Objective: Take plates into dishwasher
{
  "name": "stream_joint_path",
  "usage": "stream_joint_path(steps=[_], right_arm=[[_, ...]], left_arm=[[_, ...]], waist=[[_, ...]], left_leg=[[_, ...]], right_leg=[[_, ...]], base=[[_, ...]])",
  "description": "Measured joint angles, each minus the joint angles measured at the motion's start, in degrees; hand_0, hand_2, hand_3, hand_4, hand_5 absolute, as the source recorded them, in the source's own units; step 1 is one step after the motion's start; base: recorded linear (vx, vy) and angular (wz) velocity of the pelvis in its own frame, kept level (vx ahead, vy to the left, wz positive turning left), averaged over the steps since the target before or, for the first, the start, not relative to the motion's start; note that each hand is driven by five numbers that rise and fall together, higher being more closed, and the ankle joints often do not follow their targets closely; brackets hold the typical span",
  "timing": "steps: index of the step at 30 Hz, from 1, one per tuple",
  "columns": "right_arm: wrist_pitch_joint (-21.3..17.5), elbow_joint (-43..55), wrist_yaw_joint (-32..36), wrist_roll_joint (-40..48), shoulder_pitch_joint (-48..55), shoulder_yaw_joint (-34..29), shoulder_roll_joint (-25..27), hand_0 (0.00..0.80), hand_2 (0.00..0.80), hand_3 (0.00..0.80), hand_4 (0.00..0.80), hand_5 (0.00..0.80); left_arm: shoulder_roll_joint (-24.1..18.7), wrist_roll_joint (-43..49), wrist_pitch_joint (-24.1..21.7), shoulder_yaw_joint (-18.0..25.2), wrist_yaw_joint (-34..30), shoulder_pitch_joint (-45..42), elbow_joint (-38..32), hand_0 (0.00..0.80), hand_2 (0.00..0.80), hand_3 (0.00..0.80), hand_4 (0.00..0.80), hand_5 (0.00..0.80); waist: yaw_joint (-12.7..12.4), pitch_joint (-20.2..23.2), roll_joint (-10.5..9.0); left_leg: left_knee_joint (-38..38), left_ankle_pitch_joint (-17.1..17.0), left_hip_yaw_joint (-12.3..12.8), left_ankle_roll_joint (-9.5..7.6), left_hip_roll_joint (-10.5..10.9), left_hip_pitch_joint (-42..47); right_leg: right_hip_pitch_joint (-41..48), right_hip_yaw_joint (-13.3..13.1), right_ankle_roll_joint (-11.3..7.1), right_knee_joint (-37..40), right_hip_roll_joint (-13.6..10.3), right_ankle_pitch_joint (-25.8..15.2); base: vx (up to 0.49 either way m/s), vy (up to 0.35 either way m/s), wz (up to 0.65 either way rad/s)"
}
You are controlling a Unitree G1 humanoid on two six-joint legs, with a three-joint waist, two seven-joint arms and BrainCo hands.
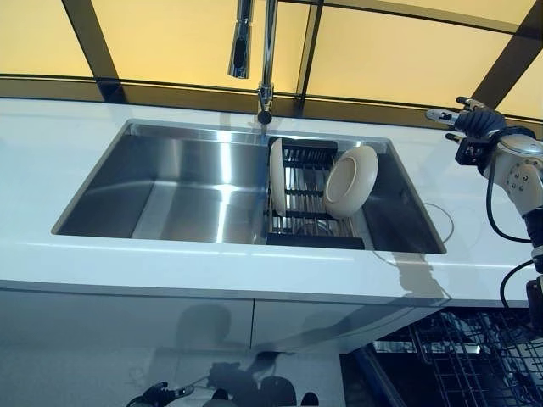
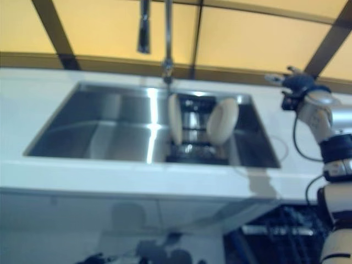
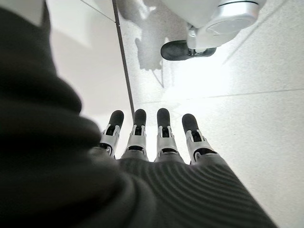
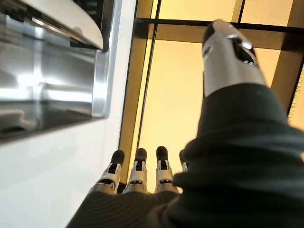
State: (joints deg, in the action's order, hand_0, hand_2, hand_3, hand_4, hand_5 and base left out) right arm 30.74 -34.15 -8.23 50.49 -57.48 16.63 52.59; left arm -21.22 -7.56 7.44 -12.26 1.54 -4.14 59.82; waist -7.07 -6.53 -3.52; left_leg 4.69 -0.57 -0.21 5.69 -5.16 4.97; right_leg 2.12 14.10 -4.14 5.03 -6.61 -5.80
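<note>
1. Two plates stand on edge in the rack (image 1: 305,199) inside the sink (image 1: 170,195): one cream plate (image 1: 350,181) leaning at the rack's right, a second plate (image 1: 277,176) at its left. Neither is held.
2. The right hand (image 1: 468,119) is raised over the counter (image 1: 51,153), right of the sink, fingers straight, empty. Its reach crosses the sink rim; a low approach risks a strike.
3. The leaning plate could slip or topple if nudged rather than gripped.
4. The left hand (image 3: 152,137) hangs low toward the floor, fingers extended, empty.
5. The dishwasher basket (image 1: 475,356) sits low right; a plate carried over the counter edge could clip it.

right robot hand (image 1: 465,120) raised, fingers straight, empty | left robot hand (image 3: 156,142) hanging low, fingers straight
</note>
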Motion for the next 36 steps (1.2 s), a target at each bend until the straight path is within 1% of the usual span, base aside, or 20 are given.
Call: stream_joint_path(steps=[6,10,15,24,31,36], right_arm=[[2.19,0.26,0.17,0.94,0.12,0.06,-1.65,0.000,0.000,0.000,0.000,0.000],[2.30,0.28,0.24,2.39,0.12,0.07,-2.19,0.000,0.000,0.000,0.000,0.000],[3.27,0.28,0.69,2.48,0.11,0.07,-2.19,0.000,0.000,0.000,0.000,0.000],[3.65,0.28,2.52,1.71,0.10,0.11,-2.20,0.000,0.000,0.000,0.000,0.000],[4.48,0.28,3.82,0.56,0.10,0.39,-2.24,0.000,0.000,0.000,0.000,0.000],[4.63,0.30,4.17,0.18,0.10,2.13,-2.44,0.000,0.000,0.000,0.000,0.000]], left_arm=[[-0.01,-0.02,-0.91,-0.01,-0.03,-0.06,-0.11,0.000,0.000,0.000,0.000,0.000],[-0.01,-0.02,-1.10,0.00,0.03,-0.41,-0.04,0.000,0.000,0.000,0.000,0.000],[-0.01,-0.03,-2.08,0.00,0.03,-0.29,-0.08,0.000,0.000,0.000,0.000,0.000],[-0.01,-0.05,-2.17,0.01,0.05,-0.21,-0.20,0.000,0.000,0.000,0.000,0.000],[-0.02,-0.05,-2.36,0.01,0.11,-0.19,-0.23,0.000,0.000,0.000,0.000,0.000],[-0.02,-0.11,-2.55,0.01,0.09,-0.20,-0.28,0.000,0.000,0.000,0.000,0.000]], waist=[[-0.15,-0.34,0.51],[-0.23,-1.08,0.98],[-0.17,-2.33,0.87],[-0.28,-3.43,0.69],[-0.33,-4.16,0.18],[-0.40,-4.34,0.15]], left_leg=[[-0.34,-0.64,-0.10,0.11,0.04,-2.74],[-0.22,-0.64,-0.05,0.11,0.02,-2.73],[-0.13,-0.74,-0.05,0.17,-0.03,-2.65],[-0.04,-0.75,-0.05,0.17,-0.05,-2.60],[-0.04,-0.80,-0.05,0.24,-0.14,-2.56],[-0.03,-0.80,-0.05,0.24,-0.18,-2.56]], right_leg=[[-2.35,0.90,0.07,-0.11,-0.10,-0.21],[-2.34,1.01,0.04,-0.10,0.03,-0.17],[-2.29,1.02,0.04,-0.05,-0.04,-0.17],[-2.27,1.04,0.04,-0.07,0.14,-0.17],[-2.22,1.03,0.04,-0.08,0.23,-0.17],[-2.22,1.03,0.04,-0.08,0.27,-0.17]], base=[[-0.048,-0.009,0.08],[-0.001,-0.003,0.01],[0.000,0.000,0.00],[0.000,0.000,0.00],[0.000,0.000,0.00],[0.000,0.000,0.00]])
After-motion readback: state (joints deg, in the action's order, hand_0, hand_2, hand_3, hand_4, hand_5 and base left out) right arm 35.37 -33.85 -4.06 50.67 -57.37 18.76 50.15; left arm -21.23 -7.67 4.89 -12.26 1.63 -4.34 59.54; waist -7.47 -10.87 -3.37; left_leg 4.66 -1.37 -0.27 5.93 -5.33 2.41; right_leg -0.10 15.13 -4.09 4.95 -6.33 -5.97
